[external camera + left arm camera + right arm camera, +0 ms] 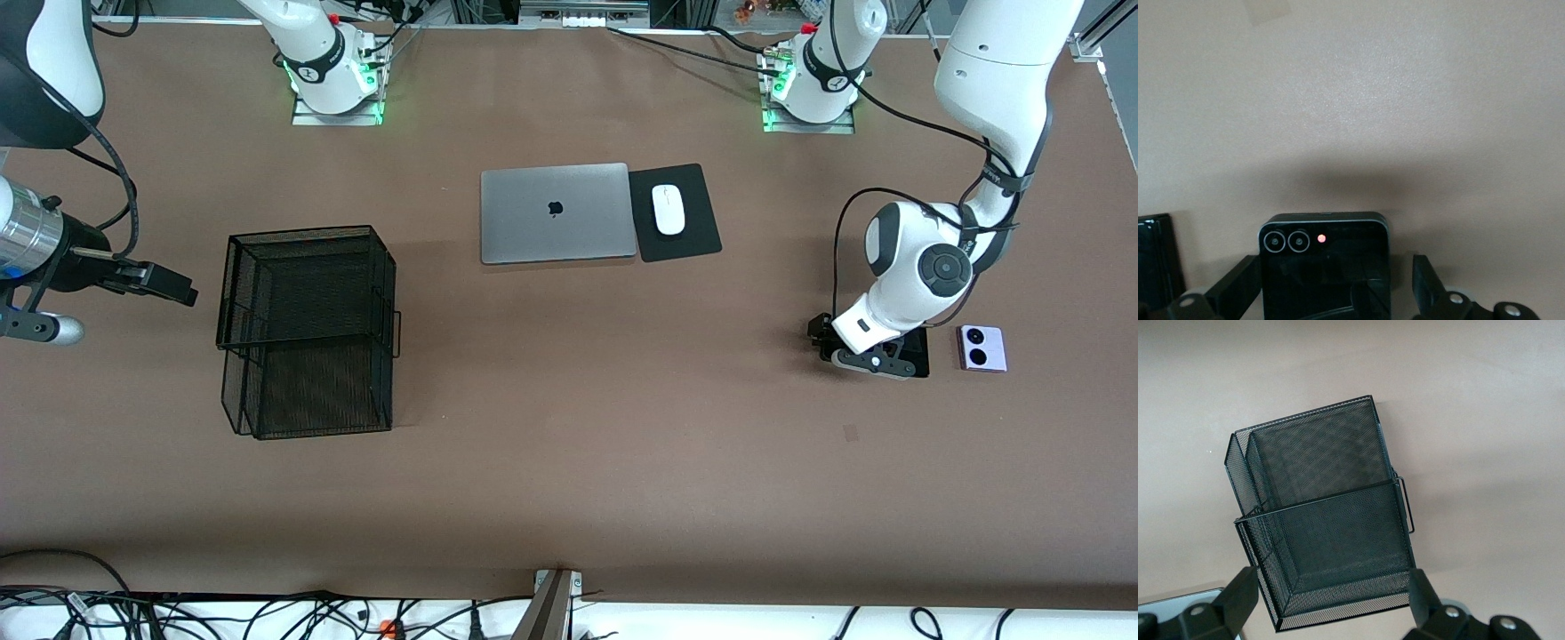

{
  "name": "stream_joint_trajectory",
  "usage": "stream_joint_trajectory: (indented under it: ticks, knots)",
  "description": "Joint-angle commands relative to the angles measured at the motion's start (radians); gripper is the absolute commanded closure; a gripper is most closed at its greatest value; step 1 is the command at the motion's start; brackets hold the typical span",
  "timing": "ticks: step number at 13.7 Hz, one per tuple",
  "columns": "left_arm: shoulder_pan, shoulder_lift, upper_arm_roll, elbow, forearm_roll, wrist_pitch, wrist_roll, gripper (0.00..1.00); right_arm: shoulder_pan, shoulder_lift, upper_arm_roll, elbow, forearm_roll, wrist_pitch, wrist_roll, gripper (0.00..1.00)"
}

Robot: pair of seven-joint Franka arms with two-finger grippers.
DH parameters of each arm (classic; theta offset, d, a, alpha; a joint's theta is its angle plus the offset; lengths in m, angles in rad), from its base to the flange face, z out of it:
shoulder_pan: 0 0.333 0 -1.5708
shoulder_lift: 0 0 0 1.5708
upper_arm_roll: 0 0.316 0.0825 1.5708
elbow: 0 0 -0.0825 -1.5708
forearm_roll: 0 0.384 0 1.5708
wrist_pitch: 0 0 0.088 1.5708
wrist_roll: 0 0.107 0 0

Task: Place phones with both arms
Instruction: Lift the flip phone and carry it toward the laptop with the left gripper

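The squarish black folded phone (1325, 273), with two round lenses and a red dot, lies on the table between the fingers of my left gripper (1335, 283). The fingers are open, one on each side of it. In the front view the left gripper (869, 354) is low at the left arm's end of the table and covers most of that phone. The edge of a glossy black slab (1155, 257) lies beside it. The lilac-white phone (982, 348) lies flat beside the gripper. My right gripper (173, 286) is open and empty, beside the black mesh basket (302, 236).
The mesh basket (1325, 540) stands toward the right arm's end of the table. A closed grey laptop (558, 213) lies mid-table near the robots' bases. A white mouse (669, 210) sits on a black pad (698, 240) beside it. Cables run along the table's front edge.
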Motion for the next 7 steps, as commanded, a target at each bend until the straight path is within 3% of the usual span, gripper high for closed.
stream_joint_trajectory:
  ticks: [1,7]
  knots:
    - [0.007,0.001,0.001,-0.021,0.017,0.019,0.016,0.0,-0.014,0.001,0.008,0.012,0.017,-0.014,-0.018,0.0]
    - [0.019,0.018,0.002,-0.021,0.019,0.054,0.029,0.0,-0.014,0.003,0.008,0.012,0.017,-0.014,-0.018,0.0]
